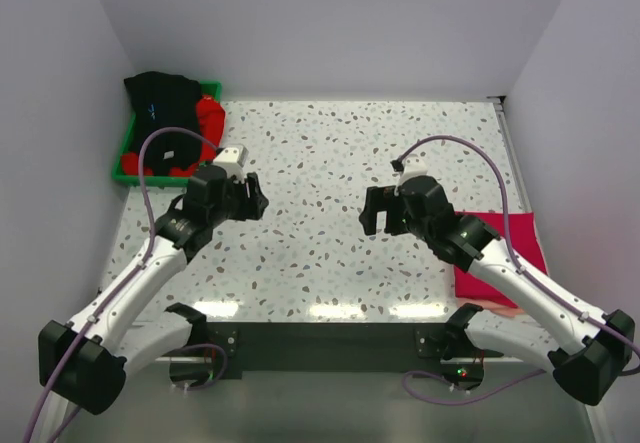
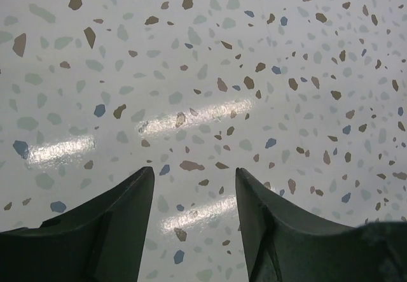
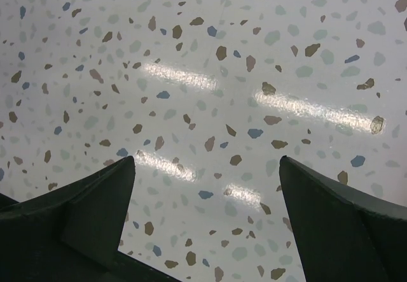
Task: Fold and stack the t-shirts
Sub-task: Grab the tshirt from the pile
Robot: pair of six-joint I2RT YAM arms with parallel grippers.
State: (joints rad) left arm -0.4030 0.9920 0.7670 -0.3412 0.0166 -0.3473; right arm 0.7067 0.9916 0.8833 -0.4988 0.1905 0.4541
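Note:
In the top view a black t-shirt (image 1: 160,98) and a red t-shirt (image 1: 208,115) lie heaped in the green tray (image 1: 123,153) at the back left. A folded magenta-pink t-shirt (image 1: 520,238) lies flat at the right edge, partly under the right arm. My left gripper (image 1: 252,198) hovers open over bare tabletop just right of the tray. My right gripper (image 1: 378,211) hovers open left of the pink shirt. Both wrist views show only speckled tabletop between the spread fingers (image 2: 114,225) (image 3: 331,218), with nothing held in either gripper (image 2: 194,170) (image 3: 206,161).
White walls close the table on the left, back and right. The speckled tabletop (image 1: 330,153) stretches between the two grippers. A dark mounting bar (image 1: 320,348) with the arm bases runs along the near edge.

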